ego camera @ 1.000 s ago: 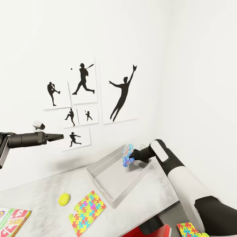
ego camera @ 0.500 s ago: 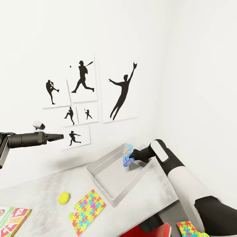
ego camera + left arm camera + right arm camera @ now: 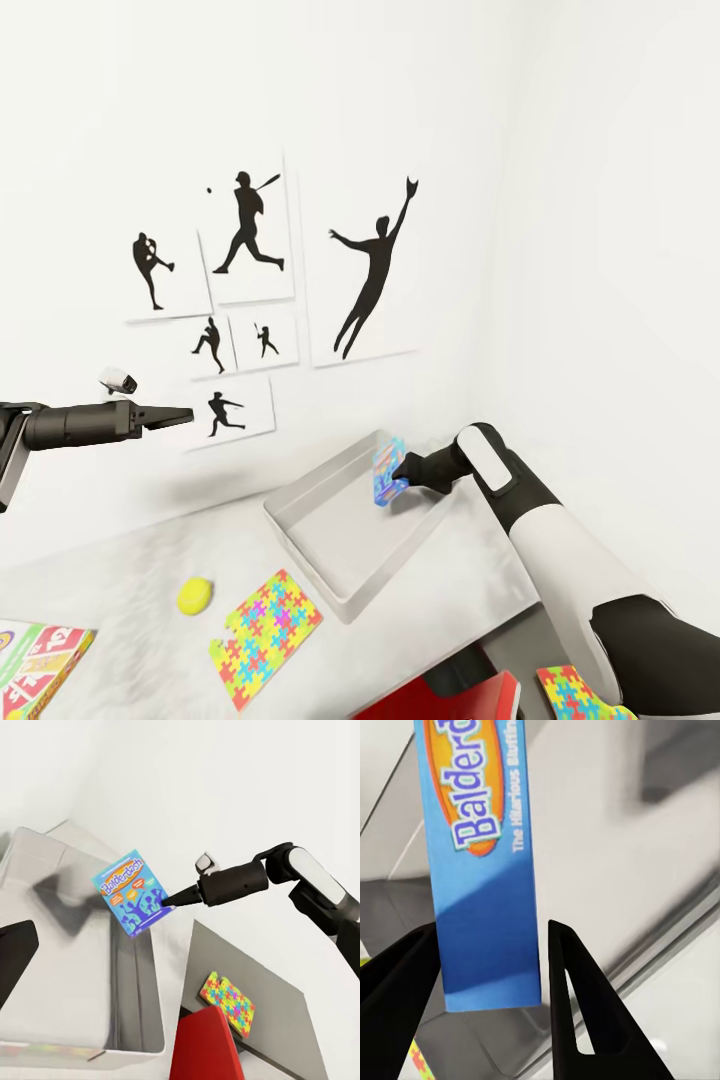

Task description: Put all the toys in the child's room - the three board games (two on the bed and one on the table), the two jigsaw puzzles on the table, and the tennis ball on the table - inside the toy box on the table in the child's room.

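My right gripper (image 3: 397,478) is shut on a blue board game (image 3: 386,473), holding it upright over the far end of the grey toy box (image 3: 345,590). In the right wrist view the game (image 3: 484,862) sits between both fingers (image 3: 577,1005), with the box's inside (image 3: 630,832) below it. The left wrist view shows the game (image 3: 131,895) above the box's wall (image 3: 142,997). On the white table lie a yellow tennis ball (image 3: 195,596), a colourful jigsaw puzzle (image 3: 265,638) and a second board game (image 3: 40,650). Well to the left of the box, my left gripper (image 3: 178,414) hovers high above the table.
Another jigsaw puzzle (image 3: 575,695) lies at the lower right, beside a red chair (image 3: 450,700). Baseball silhouette posters (image 3: 250,290) hang on the wall behind the table (image 3: 120,570). The room's corner stands just past the toy box.
The head camera has tilted a little, so the posters sit higher in the picture. The right gripper has eased the blue game slightly lower over the box. The left arm has held still.
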You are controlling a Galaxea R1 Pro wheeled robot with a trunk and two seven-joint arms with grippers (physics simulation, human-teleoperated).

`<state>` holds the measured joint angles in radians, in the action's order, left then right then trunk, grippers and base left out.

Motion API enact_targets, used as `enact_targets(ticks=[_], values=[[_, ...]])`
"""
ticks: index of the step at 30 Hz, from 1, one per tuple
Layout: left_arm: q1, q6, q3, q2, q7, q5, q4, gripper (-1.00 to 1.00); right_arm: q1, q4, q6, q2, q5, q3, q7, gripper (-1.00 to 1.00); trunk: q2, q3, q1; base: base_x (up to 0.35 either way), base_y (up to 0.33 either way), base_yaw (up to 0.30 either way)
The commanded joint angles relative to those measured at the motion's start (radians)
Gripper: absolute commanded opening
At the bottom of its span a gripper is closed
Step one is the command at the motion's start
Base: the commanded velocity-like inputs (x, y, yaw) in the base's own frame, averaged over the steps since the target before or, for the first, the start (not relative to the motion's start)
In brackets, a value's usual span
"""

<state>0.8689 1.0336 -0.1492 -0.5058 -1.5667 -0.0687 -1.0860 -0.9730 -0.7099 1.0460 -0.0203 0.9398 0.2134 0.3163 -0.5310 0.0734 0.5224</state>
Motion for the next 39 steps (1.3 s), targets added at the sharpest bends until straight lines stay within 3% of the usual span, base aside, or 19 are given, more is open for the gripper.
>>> enact_targets(ticks=[1, 39], values=[[0.001, 0.011, 0.000, 0.000, -0.004, 0.000, 0.000, 1.00, -0.001, -0.001, 0.001, 0.000, 0.011, 0.002, 0.010, -1.00, -0.002, 0.004, 0.000, 0.000, 0.000, 0.000], [0.001, 0.011, 0.000, -0.003, -0.004, -0.001, 0.000, 1.00, -0.004, -0.010, 0.001, 0.000, 0.012, -0.003, 0.012, -1.00, -0.002, 0.035, 0.000, 0.000, 0.000, 0.000]])
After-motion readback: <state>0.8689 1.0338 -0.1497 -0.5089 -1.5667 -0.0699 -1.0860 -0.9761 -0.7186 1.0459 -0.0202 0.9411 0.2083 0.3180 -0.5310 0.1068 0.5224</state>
